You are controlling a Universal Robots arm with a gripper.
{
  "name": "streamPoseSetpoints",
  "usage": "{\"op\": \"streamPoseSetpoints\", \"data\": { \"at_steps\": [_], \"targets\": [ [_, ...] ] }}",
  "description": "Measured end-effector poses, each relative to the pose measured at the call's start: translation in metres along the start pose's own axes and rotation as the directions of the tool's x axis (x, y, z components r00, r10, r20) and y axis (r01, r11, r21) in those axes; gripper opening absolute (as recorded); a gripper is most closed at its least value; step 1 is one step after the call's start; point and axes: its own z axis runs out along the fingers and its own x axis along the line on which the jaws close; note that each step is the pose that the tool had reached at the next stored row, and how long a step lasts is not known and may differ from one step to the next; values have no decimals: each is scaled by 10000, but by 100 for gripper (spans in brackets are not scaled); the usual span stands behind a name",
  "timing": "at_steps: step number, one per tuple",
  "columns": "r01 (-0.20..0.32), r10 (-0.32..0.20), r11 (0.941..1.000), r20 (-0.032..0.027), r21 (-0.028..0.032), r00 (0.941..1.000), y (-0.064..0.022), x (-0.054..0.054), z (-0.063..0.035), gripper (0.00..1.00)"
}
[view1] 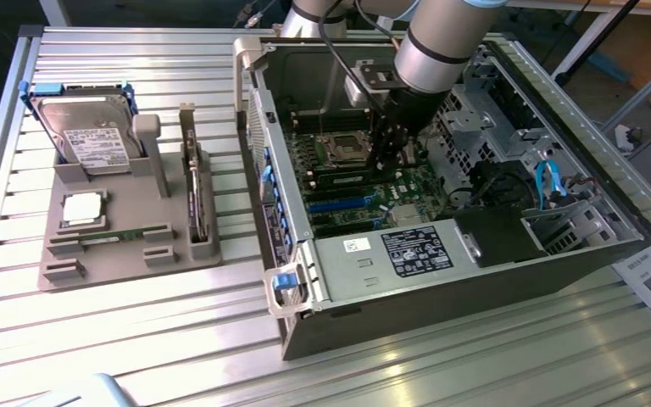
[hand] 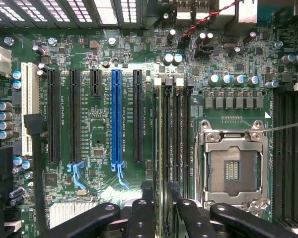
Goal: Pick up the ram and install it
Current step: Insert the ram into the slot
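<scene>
In the wrist view the ram (hand: 161, 148) shows edge-on as a thin green strip. It stands in a memory slot next to the silver processor socket (hand: 232, 168). My gripper (hand: 162, 215) is open. Its black fingers (hand: 141, 218) stand on either side of the ram's near end, with a gap to the stick on both sides. In the exterior view my gripper (view1: 389, 153) hangs down into the open computer case (view1: 439, 254), right over the motherboard (view1: 354, 191), and the ram shows just left of it.
On the exterior view's left a grey fixture tray (view1: 122, 254) holds a hard drive (view1: 88, 136), a square silver chip (view1: 82, 208) and an upright dark card (view1: 196, 199). The case walls, drive cage (view1: 495, 110) and cables (view1: 546, 182) crowd the arm. Expansion slots (hand: 116, 119) lie beside the memory slots.
</scene>
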Motion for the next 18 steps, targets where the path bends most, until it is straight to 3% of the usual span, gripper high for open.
{"op": "streamPoseSetpoints", "data": {
  "at_steps": [2,7,12,18],
  "targets": [
    [-1,1,10000,-1,-11,10000,2,-2,-49,25],
    [-6,6,9999,-6,-120,10000,5,-9,-217,25],
    [-7,7,9999,-7,-151,10000,9,-14,-351,25],
    [-7,7,9999,-11,-159,10000,18,-25,-640,25]
  ]
}}
